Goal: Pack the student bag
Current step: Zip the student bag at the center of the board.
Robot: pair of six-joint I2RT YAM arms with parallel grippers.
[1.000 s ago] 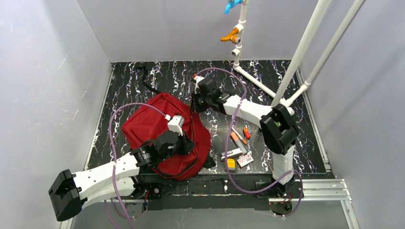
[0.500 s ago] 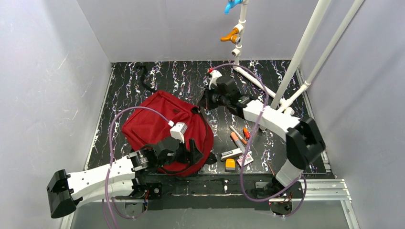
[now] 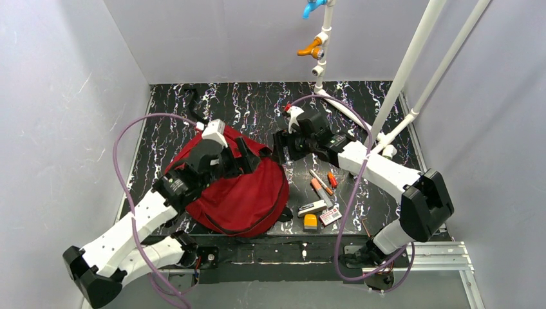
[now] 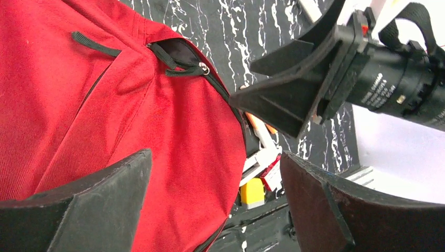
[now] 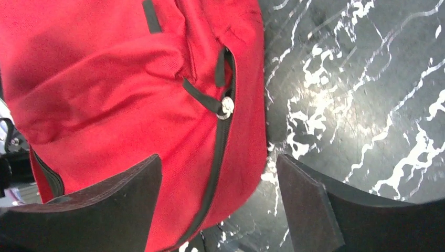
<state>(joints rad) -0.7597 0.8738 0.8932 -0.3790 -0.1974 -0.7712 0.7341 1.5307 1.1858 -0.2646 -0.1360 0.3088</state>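
Note:
The student bag (image 3: 241, 196), dark red with black trim, lies flat on the black marbled table (image 3: 360, 96). My left gripper (image 3: 250, 156) hovers open over its far top edge. My right gripper (image 3: 279, 147) is open just beyond that corner, facing the left one. The left wrist view has the bag (image 4: 105, 115) and its zip pull (image 4: 202, 68) under the open left gripper (image 4: 215, 210), with nothing between the fingers. In the right wrist view the bag (image 5: 105, 79) and zip pull (image 5: 225, 107) lie below the open right gripper (image 5: 218, 205).
Right of the bag lie orange markers (image 3: 320, 187), a white marker (image 3: 312, 207), a yellow eraser (image 3: 311, 222) and a red-and-white card (image 3: 330, 215). A white pipe frame (image 3: 348, 109) stands at the back right. A black strap (image 3: 196, 106) trails at the back left.
Both grippers have gone from shut to open. My left arm swung from the bag's near edge to its far top edge. My right gripper shifted slightly right, away from the bag.

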